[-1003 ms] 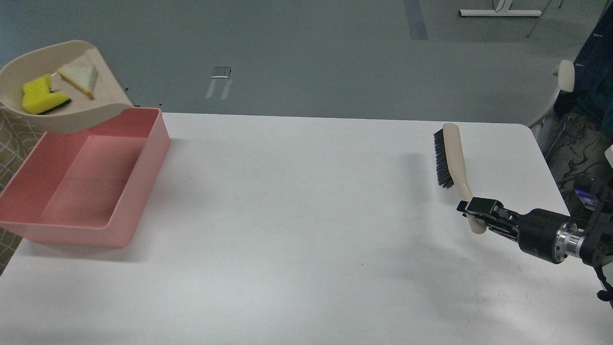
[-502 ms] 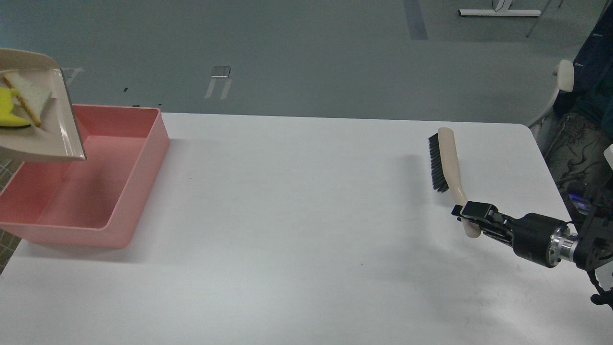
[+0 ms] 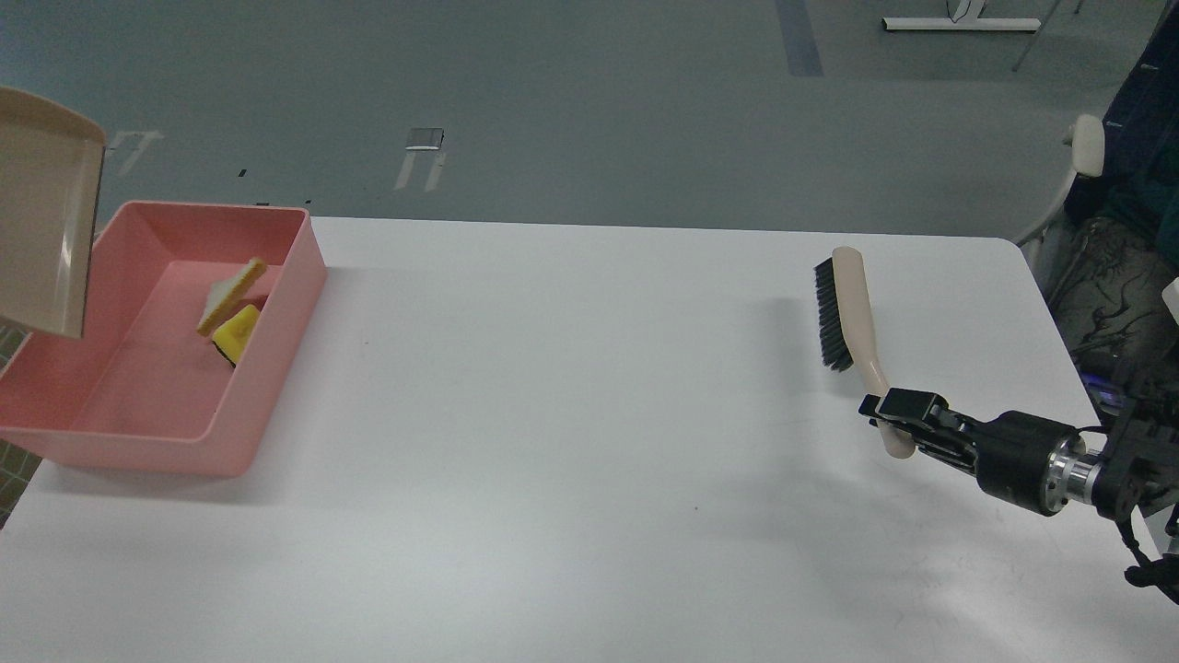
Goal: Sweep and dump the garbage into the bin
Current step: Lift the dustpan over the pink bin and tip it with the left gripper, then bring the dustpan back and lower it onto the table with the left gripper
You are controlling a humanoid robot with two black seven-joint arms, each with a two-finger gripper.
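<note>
1. Our white bench is smooth and matte.
2. The glossy pink bin, far left, now holds the garbage: the dumping looks done.
3. Our beige dustpan has tipped steeply and emptied; its gripper is out of view.
4. Our right gripper has drifted left, clamped on the brush.
5. The crusted bread slice leans over the spongy yellow sponge.
</note>
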